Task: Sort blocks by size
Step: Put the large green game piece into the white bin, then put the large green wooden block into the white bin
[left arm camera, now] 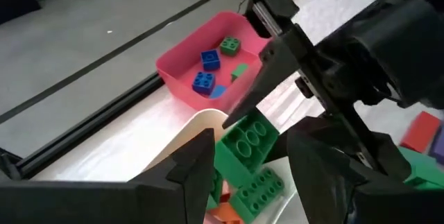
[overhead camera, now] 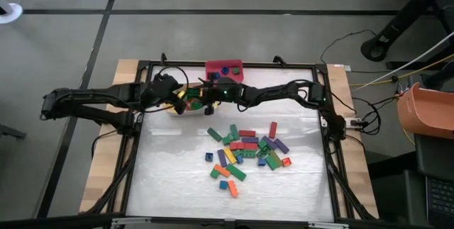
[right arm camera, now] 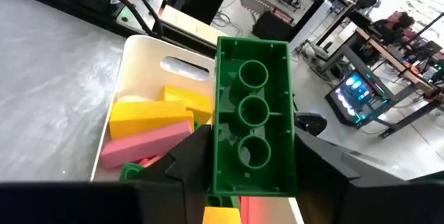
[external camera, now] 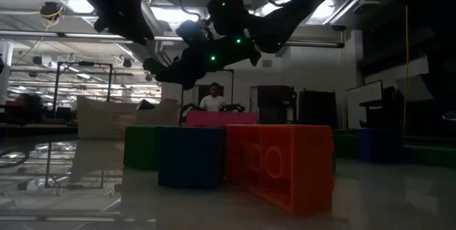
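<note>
Grippers meet at the table's far edge, over a white bin (right arm camera: 132, 64). The right gripper (right arm camera: 253, 175) has a long green brick (right arm camera: 253, 106) between its fingers, hollow underside facing its wrist camera; the fingers flank the brick's lower end, but whether they press it or have just let go is hard to tell. Below that brick, inside the bin, lie yellow bars (right arm camera: 149, 116), a pink bar (right arm camera: 142, 148) and an orange piece cut off at the picture's edge. From the left wrist the same green brick (left arm camera: 246, 144) hangs over another green brick (left arm camera: 260, 189) in the bin, whose rim (left arm camera: 201, 120) is mostly hidden. The left gripper (left arm camera: 250, 175) stands open just beside the right one, holding nothing. Beyond both grippers sits a pink bin (left arm camera: 184, 54) with two blue squares (left arm camera: 206, 71) and a green square (left arm camera: 230, 44). From above, both grippers (overhead camera: 202, 98) merge into a dark tangle hiding the white bin; the loose pile of blocks (overhead camera: 248, 151) lies well apart, nearer the table's middle. The low view shows only silhouetted arms above a blue block (external camera: 191, 157), an orange block (external camera: 281, 162) and a green block (external camera: 141, 147); a person (external camera: 212, 98) sits far behind.
</note>
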You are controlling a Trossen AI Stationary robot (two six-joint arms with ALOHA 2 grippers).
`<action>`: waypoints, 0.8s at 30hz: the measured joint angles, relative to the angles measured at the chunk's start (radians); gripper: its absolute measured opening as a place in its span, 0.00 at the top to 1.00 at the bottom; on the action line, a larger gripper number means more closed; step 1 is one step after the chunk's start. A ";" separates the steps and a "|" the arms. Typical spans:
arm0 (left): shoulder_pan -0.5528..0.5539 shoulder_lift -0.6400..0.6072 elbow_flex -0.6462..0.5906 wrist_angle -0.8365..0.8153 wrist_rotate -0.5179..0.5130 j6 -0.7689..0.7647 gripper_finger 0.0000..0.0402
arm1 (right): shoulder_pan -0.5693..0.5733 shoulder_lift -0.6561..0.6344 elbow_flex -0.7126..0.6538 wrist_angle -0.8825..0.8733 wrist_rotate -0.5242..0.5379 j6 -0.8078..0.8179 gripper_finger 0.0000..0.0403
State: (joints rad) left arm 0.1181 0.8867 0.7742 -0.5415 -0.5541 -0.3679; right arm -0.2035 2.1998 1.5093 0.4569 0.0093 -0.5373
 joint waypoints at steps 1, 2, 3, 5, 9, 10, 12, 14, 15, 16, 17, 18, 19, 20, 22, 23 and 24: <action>-0.005 0.003 0.000 0.000 0.000 0.000 0.58 | 0.000 0.000 0.000 0.000 0.000 0.000 0.56; -0.010 0.004 0.000 0.000 0.000 -0.002 0.58 | 0.000 0.000 0.000 -0.002 0.000 0.000 0.54; -0.015 0.004 0.000 -0.001 -0.001 -0.004 0.58 | 0.000 0.000 0.000 -0.005 0.001 0.000 0.53; -0.027 0.004 0.000 0.001 -0.001 -0.011 0.58 | 0.000 0.000 0.000 -0.014 0.001 0.000 0.50; -0.050 0.004 0.000 0.002 -0.001 -0.025 0.58 | 0.000 0.000 0.000 -0.013 0.002 0.000 0.45; -0.056 0.004 0.000 0.002 -0.001 -0.026 0.58 | 0.000 0.000 0.000 -0.014 0.002 0.000 0.44; -0.071 0.004 0.000 0.002 0.001 -0.035 0.58 | 0.000 0.000 0.000 -0.015 0.002 0.000 0.42; -0.089 0.006 0.000 0.003 0.016 -0.055 0.58 | -0.004 -0.011 0.000 -0.051 0.002 -0.005 0.42; -0.099 0.011 0.000 0.003 0.029 -0.071 0.58 | -0.008 -0.022 0.000 -0.084 0.002 -0.020 0.42; -0.110 0.016 0.000 0.003 0.042 -0.081 0.58 | -0.008 -0.039 0.000 -0.121 0.001 -0.040 0.42; -0.123 0.025 0.000 0.003 0.056 -0.093 0.58 | -0.013 -0.063 0.000 -0.176 0.002 -0.067 0.42; -0.136 0.038 0.000 0.003 0.065 -0.100 0.58 | -0.016 -0.086 0.000 -0.233 0.004 -0.096 0.42; -0.150 0.052 0.000 0.007 0.072 -0.103 0.58 | -0.021 -0.112 0.000 -0.290 0.008 -0.124 0.42; -0.164 0.068 0.000 0.010 0.077 -0.103 0.58 | -0.028 -0.140 0.000 -0.365 0.018 -0.144 0.42; -0.193 0.114 0.000 0.016 0.078 -0.095 0.58 | -0.036 -0.186 0.000 -0.493 0.038 -0.165 0.42; -0.206 0.141 0.000 0.031 0.080 -0.078 0.58 | -0.044 -0.212 0.000 -0.562 0.043 -0.177 0.42; -0.219 0.171 0.000 0.050 0.080 -0.057 0.58 | -0.049 -0.234 0.000 -0.622 0.044 -0.189 0.42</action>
State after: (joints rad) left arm -0.1008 1.0576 0.7738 -0.4912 -0.4739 -0.4253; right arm -0.2526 1.9655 1.5089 -0.1651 0.0537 -0.7263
